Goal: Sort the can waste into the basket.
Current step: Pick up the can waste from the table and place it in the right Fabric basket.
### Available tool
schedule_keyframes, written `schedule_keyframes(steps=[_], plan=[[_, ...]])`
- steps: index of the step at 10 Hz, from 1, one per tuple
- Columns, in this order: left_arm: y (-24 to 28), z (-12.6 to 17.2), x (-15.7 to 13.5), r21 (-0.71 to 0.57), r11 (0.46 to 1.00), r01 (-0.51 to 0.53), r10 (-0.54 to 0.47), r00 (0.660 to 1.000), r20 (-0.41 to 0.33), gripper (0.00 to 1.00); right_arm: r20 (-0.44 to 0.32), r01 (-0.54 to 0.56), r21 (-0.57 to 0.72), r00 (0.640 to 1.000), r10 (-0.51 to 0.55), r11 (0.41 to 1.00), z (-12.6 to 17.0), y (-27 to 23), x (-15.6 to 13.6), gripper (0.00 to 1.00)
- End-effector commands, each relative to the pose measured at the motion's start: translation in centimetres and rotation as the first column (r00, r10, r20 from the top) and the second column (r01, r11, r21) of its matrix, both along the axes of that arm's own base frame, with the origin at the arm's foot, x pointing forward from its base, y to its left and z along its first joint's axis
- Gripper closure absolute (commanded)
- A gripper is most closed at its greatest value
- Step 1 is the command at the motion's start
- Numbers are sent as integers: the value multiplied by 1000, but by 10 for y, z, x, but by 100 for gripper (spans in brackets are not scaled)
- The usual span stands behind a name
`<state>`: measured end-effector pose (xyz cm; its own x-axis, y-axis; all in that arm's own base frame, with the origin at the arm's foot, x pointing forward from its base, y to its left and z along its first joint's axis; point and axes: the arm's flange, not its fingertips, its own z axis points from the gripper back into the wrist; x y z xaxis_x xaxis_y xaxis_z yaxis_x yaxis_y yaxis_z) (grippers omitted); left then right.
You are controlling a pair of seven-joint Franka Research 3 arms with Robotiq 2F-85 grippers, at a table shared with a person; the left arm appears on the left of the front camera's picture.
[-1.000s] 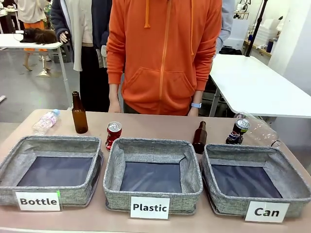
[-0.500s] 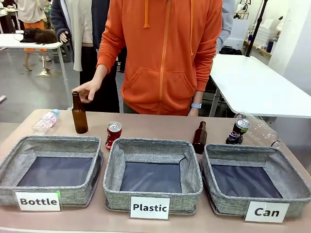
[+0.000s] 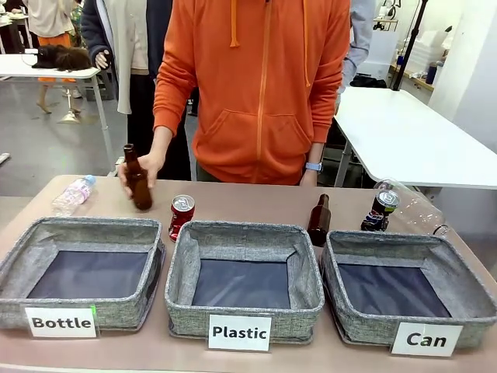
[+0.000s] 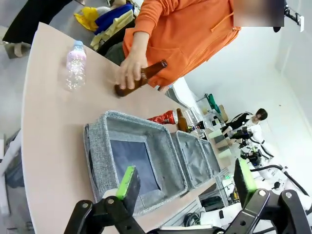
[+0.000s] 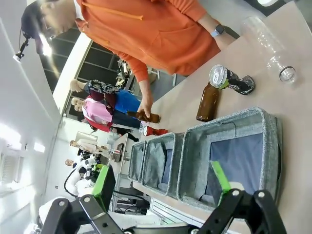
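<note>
Nothing's sorted yet, so this is the very start. The left gripper [image 4: 186, 178] hangs spread wide, empty. A person's hand [image 3: 147, 165] tilts a brown bottle [image 3: 141, 194] near the surface's far left edge. The red can [image 3: 182, 215] stands left of middle, and the dark can [image 3: 383, 208] stands far right, just behind the empty Can basket [image 3: 361, 326]. The right gripper [image 5: 162, 179] is spread too, holding nothing. I'd guess the next move is reaching for a can, probably the dark one.

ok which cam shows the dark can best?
Right wrist view: the dark can is large, silver top and print clear. Front view shows it smaller, behind the Can basket. Left wrist: too small to tell.
</note>
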<state>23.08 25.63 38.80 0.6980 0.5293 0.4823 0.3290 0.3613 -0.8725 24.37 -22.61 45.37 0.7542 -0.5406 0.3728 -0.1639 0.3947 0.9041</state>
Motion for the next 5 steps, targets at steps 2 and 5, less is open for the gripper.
schedule_keyframes(steps=[2, 5], plan=[[-29, 28, 25, 173, 971, 166, -181, 981, 71, 0, 30, 0, -10, 1000, 1, 1000, 3, -2, 1, 0], [-100, 73, 99, 469, 838, 280, -357, 930, 82, 0, 30, 0, -10, 1000, 1, 1000, 3, -2, 1, 0]])
